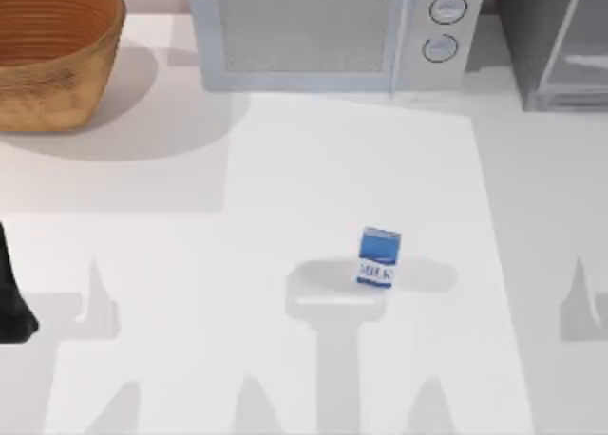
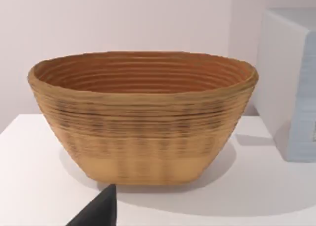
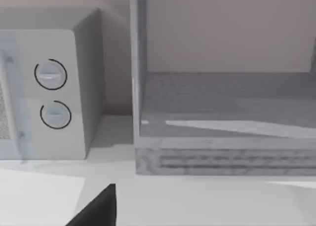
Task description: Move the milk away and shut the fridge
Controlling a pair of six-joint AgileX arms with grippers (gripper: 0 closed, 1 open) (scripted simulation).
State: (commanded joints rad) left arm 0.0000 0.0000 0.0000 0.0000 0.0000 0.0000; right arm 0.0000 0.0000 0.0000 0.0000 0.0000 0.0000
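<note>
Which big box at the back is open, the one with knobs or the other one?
The fridge is open; its shelf shows. The microwave with two knobs is shut.

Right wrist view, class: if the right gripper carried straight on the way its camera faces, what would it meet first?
Probably the fridge: its open compartment and grey base lie straight ahead across bare table. The microwave stands off to one side. Depth is uncertain.
</note>
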